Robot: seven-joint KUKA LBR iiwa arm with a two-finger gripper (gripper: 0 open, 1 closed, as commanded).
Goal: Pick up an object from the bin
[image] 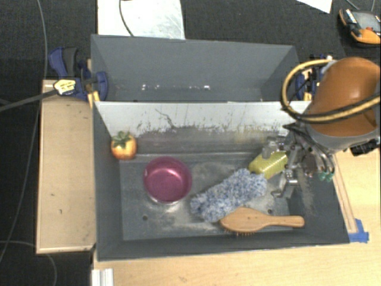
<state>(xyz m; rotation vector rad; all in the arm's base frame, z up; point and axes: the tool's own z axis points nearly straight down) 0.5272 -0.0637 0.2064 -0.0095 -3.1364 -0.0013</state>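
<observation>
Gripper [287,174] sits low at 3 o'clock in the grey metal bin [196,159], claw state can't tell, just beside a smooth yellow oblong piece [268,162] at its 10, with fuzzy blue cloth [229,195] at 8 and oval wooden hairbrush [262,221] at 7.

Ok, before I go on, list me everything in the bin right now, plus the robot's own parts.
bin: one, grey metal, holding everything listed below.
toy fruit: one, orange-red with a green top, back left, against the wall.
bowl: one, magenta, upright, left of centre.
fuzzy cloth: one, blue, centre, lying slantwise.
hairbrush: one, wooden, front, handle pointing right, head against the cloth.
yellow object: one, kind unclear, at the cloth's upper right end.
arm: one, orange cover at the wrist, reaching in from the right, its end low beside the yellow object.
</observation>
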